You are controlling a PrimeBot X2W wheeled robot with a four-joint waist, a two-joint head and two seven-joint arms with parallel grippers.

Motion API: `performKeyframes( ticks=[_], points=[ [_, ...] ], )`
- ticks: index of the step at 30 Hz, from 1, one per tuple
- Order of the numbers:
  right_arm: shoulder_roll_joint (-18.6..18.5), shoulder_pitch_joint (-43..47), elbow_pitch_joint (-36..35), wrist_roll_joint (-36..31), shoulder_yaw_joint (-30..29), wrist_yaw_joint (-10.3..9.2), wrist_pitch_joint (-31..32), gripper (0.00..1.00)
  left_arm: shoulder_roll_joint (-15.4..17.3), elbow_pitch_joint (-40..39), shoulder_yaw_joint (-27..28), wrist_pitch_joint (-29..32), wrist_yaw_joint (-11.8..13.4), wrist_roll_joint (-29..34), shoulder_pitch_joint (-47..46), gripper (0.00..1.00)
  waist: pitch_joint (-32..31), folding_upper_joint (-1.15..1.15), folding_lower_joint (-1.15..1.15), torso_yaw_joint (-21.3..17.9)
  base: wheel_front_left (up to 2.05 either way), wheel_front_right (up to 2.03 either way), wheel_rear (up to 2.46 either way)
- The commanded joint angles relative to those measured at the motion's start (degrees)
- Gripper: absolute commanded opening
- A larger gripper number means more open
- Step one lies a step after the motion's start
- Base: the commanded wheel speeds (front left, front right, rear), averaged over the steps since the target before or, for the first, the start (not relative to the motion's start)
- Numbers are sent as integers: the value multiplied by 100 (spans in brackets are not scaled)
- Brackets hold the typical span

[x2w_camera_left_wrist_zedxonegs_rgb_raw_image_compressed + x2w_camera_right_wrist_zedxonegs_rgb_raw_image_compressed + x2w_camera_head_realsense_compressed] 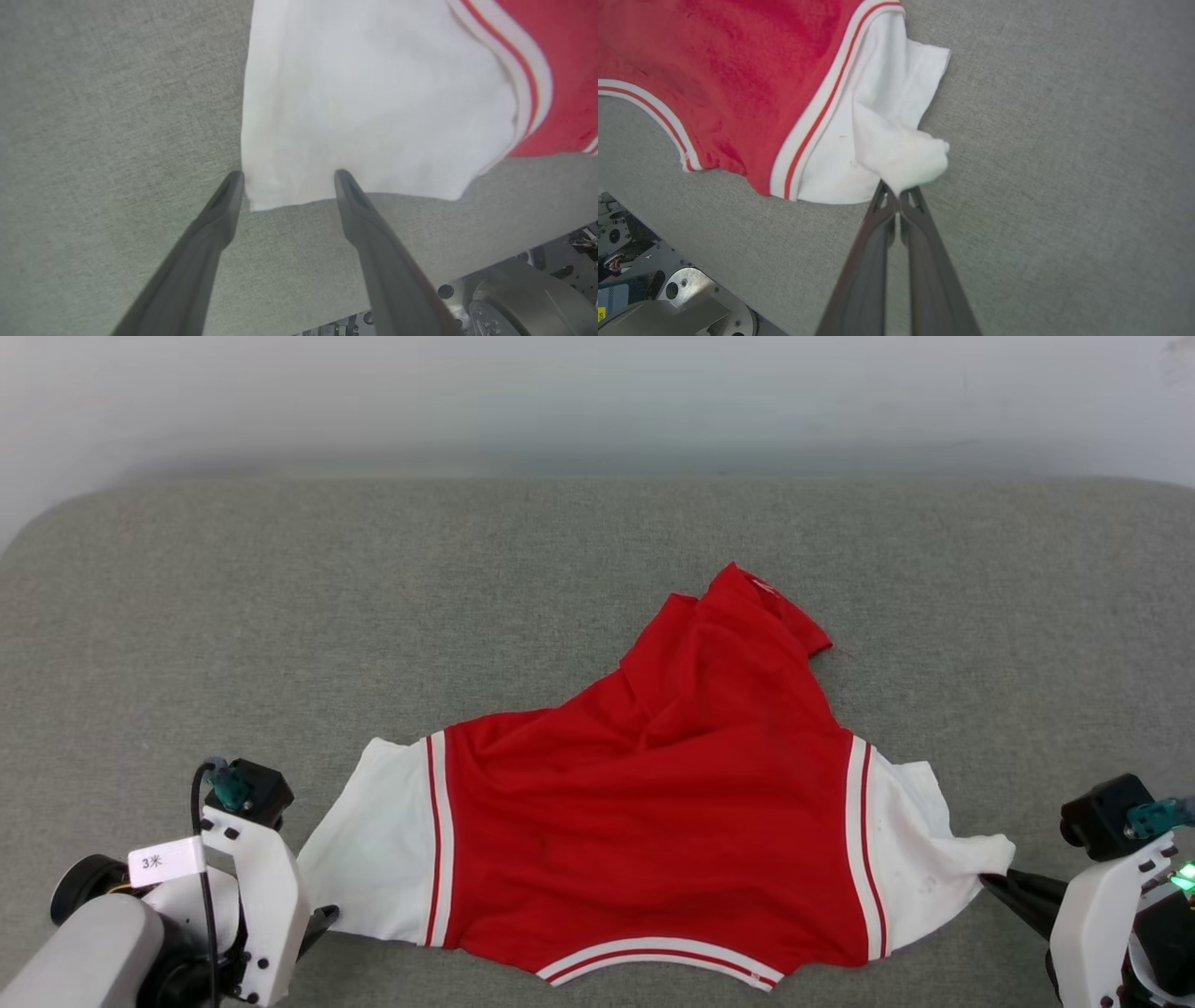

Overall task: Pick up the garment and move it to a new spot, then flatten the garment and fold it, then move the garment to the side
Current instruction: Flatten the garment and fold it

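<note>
Right claw [896,195]: fingers pressed together, pinching bunched tip of white sleeve on robot's right. Left claw [288,179]: fingers spread wide, tips either side of other white sleeve's corner, gripping nothing. Garment [653,784]: red body rumpled, curved striped trim nearest robot, lying on grey fabric-covered tabletop [280,616], between both claws.
</note>
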Motion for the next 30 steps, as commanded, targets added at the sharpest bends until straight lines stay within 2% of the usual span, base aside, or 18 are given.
performKeyframes(
  ticks=[1,7,8,12,13,14,15,22,30],
  points=[
    [62,-25,-61,-36,-42,-6,43,0,-40,99,-109,11,-1,-51,-126,100,118,0,0,-42,0,0,0],
    [100,-114,-165,-120,-92,-6,116,0,-39,582,-548,224,0,-206,-202,100,281,0,0,-88,0,0,0],
    [107,-134,-185,-158,-106,-6,147,0,-37,723,-785,351,-1,-326,-143,100,324,0,0,-98,0,0,0],
    [144,-200,-245,-194,-108,-6,168,0,-49,935,-1147,308,-2,-476,-165,100,389,0,0,-106,0,0,0],
    [156,-208,-250,-202,-102,-6,162,0,-52,970,-1245,287,-2,-493,-172,77,397,0,0,-105,0,0,0],
    [166,-215,-257,-207,-91,-6,160,0,-53,1003,-1326,238,-2,-515,-187,22,401,0,0,-101,0,0,0],
    [176,-217,-260,-208,-82,-6,154,0,-75,1023,-1384,190,-2,-590,-208,0,397,0,0,-92,0,0,0],
    [231,-148,-232,-128,-75,-6,4,0,96,1008,-1456,-471,-2,-794,-492,0,122,0,0,-9,0,0,0],
    [258,66,-334,98,-331,-6,-376,0,392,215,-1178,-1412,-1,-1258,-531,0,-458,0,0,121,0,0,0]
  ],
)
